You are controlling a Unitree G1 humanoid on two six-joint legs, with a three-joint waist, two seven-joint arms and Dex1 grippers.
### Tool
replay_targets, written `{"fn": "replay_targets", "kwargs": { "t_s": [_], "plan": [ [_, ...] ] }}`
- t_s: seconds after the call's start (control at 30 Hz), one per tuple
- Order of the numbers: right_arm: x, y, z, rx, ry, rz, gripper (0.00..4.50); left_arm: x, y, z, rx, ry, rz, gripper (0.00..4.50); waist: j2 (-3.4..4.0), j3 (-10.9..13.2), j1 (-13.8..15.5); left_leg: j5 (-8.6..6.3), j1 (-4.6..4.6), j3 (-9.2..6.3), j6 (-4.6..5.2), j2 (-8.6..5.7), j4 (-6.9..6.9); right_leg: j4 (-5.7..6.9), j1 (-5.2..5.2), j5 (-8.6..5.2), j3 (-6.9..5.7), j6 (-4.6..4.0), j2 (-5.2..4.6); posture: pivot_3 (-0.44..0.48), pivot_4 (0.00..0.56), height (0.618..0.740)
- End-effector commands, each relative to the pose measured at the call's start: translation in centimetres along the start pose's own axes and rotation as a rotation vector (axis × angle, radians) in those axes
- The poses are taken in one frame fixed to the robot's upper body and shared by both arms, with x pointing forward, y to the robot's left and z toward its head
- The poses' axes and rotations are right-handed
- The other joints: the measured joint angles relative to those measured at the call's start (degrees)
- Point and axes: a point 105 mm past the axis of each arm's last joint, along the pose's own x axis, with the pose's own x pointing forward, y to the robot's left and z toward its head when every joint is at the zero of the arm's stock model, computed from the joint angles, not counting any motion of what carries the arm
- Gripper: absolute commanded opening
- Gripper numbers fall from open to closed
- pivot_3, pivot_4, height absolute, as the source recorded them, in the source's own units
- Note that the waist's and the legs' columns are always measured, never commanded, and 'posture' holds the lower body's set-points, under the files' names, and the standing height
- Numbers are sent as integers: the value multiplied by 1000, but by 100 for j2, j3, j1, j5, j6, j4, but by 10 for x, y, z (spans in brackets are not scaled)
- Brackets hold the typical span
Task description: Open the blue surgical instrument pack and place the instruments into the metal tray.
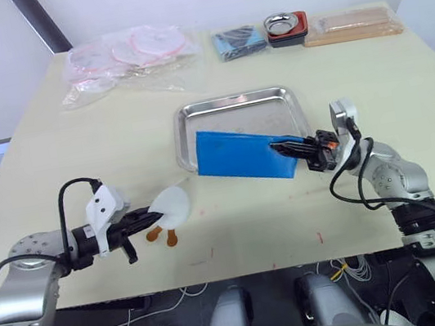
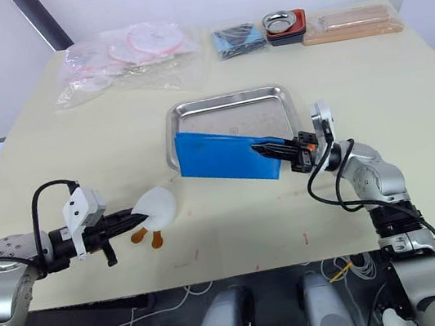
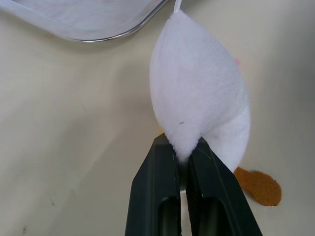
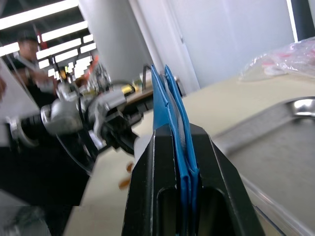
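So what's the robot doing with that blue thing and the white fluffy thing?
The right end effector is pinching the closed blue surgical instrument pack by one edge, holding it over the front of the metal tray. The left end effector is clamped on a white plush toy with orange feet on the table. No instruments are out yet.

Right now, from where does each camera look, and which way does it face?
Left and right eye views: on the head, looking down over the table; both arms show.
Left wrist view: along the left hand, shut on a white plush toy.
Right wrist view: along the right hand, shut on the blue surgical instrument pack.
Shared: all views show the metal tray.
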Motion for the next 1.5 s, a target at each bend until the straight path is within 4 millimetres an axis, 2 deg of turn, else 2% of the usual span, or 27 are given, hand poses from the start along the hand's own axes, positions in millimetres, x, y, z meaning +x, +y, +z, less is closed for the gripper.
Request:
{"fn": "replay_targets", "kwargs": {
  "t_s": [0.03,0.17,0.4,0.57,0.67,0.73,0.77,0.8,0.83,0.87,0.97,1.2,1.4,1.5],
  "plan": [
    [0,5,14,-120,-3,40,0,-17,17,-2,51,120,47,35,4,1,-56,0,0,7,0,2,-5,4,-10,0,8,0,5,0,150,740],
    [4,7,7,-158,38,63,0,-28,27,18,142,145,48,35,2,2,-60,0,-16,9,0,10,-10,9,-32,0,13,-2,23,0,150,740],
    [6,8,-3,-205,86,81,0,-40,39,30,277,263,60,35,1,3,-45,0,-34,25,0,6,-26,6,-57,0,23,-1,20,0,150,740],
    [6,9,-12,-216,113,87,0,-39,34,40,261,271,14,35,-5,8,-40,0,-45,21,0,5,-26,6,-62,0,19,-1,23,0,150,740],
    [6,9,-16,-227,133,88,0,-35,40,38,261,263,48,964,-6,8,-38,1,-43,20,0,5,-25,10,-62,0,18,-1,25,0,150,740],
    [7,7,-18,-241,145,86,0,-34,39,31,233,263,44,1870,-6,8,-46,1,-43,20,0,5,-25,10,-62,0,19,-1,27,0,150,740],
    [7,7,-19,-245,150,85,0,-35,38,28,221,267,40,2187,-6,8,-58,1,-43,22,0,5,-25,11,-62,0,20,-1,27,0,150,740],
    [7,6,-20,-249,155,84,0,-35,37,26,211,267,40,2852,-6,8,-58,1,-42,24,0,6,-25,11,-63,0,23,-1,28,0,150,740],
    [7,6,-20,-252,160,82,0,-36,37,25,205,265,45,2852,-6,8,-52,1,-42,24,0,6,-25,12,-64,0,23,-1,28,0,150,740],
    [6,6,-20,-251,162,82,0,-38,38,25,200,263,51,3655,-6,9,-50,1,-43,23,0,6,-25,12,-64,0,22,-1,28,0,150,740],
    [4,6,-23,-246,175,89,0,-45,42,29,183,231,77,4446,-7,8,-44,1,-43,22,0,6,-25,13,-64,0,22,-1,25,0,150,740],
    [2,7,-26,-237,187,99,0,-60,49,55,150,69,113,4446,-7,8,-38,1,-43,20,0,5,-22,16,-63,0,20,-1,26,0,150,740],
    [0,7,-29,-224,194,106,0,-52,31,65,120,-49,10,4446,-7,8,-43,1,-42,23,-1,6,-22,17,-64,0,22,-2,25,0,150,740],
    [-2,9,-29,-207,196,116,0,-42,23,78,118,-132,-28,4446,-8,8,-36,1,-42,21,-1,6,-21,18,-64,0,21,-1,25,0,150,740]
  ]
}}
